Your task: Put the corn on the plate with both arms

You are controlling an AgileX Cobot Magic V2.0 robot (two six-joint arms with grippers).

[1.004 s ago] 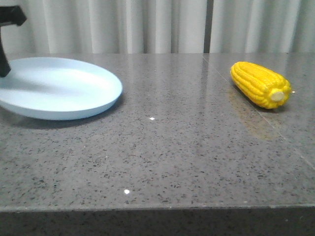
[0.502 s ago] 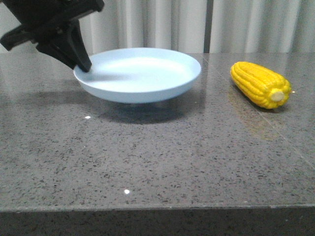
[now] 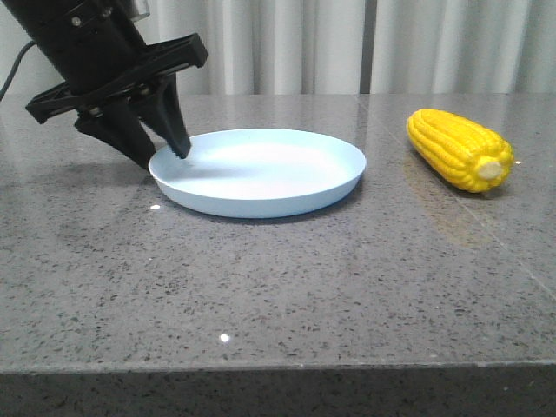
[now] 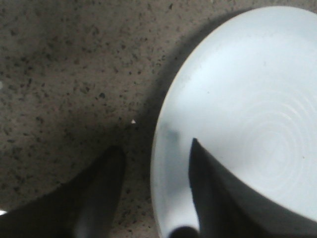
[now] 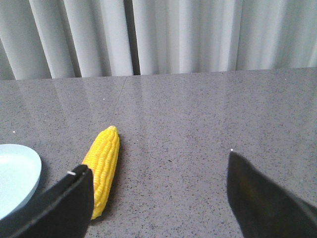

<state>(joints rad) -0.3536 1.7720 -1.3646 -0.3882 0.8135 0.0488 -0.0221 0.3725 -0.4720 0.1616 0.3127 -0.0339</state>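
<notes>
The pale blue plate (image 3: 287,195) rests flat on the grey table, left of centre. My left gripper (image 3: 163,158) stands over its left rim, open: one finger is inside the plate (image 4: 247,89), the other outside over the table, and both are clear of the rim in the left wrist view, where the left gripper (image 4: 156,145) straddles it. The yellow corn (image 3: 456,148) lies on the table at the right, stub end toward the camera. My right gripper (image 5: 157,161) is wide open above the table, with the corn (image 5: 104,158) just by one finger and the plate edge (image 5: 15,173) beyond.
The speckled grey stone table (image 3: 278,278) has its front edge near the bottom of the front view. White curtains (image 3: 287,43) hang behind it. A seam in the tabletop (image 3: 452,187) runs under the corn.
The left arm carried the plate from the far left toward the middle, raised it off the table, and has now set it down. The corn has not moved.
</notes>
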